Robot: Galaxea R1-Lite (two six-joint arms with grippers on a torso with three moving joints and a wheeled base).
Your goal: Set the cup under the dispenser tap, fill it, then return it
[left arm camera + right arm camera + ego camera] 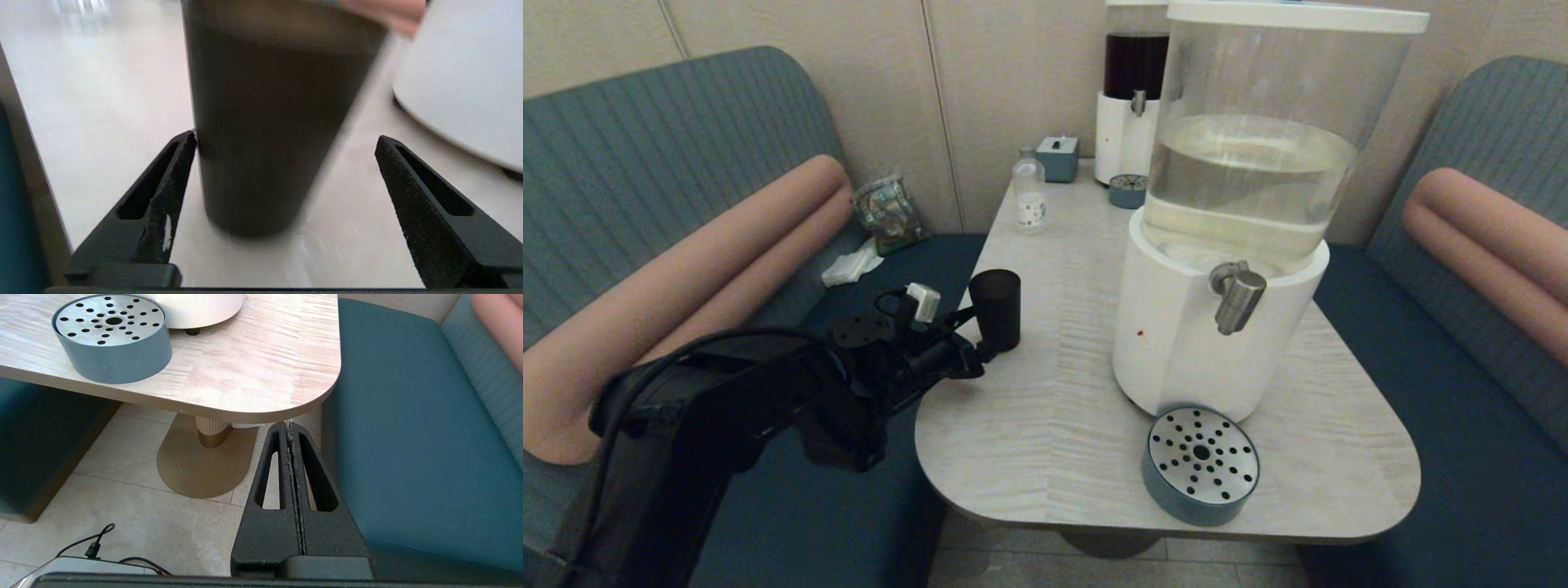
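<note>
The dark smoky cup point(995, 309) stands on the table point(1045, 416) near its left edge, well left of the dispenser tap point(1238, 296). My left gripper point(985, 353) is open at the cup's base, with the cup point(269, 122) between its fingers. One finger point(179, 163) touches the cup's side; the other finger point(408, 183) stands well apart from it. The steel tap juts from the white base of the big dispenser point(1176, 351), above a round perforated drip tray point(1201, 461). Below the table's front right corner, my right gripper point(289, 424) is parked and shut, holding nothing.
At the back of the table stand a small clear bottle point(1029, 192), a blue-grey box point(1058, 157), a second dispenser with dark liquid point(1134, 98) and its small drip tray point(1127, 190). Blue benches flank the table. The drip tray point(112, 339) sits near the front edge.
</note>
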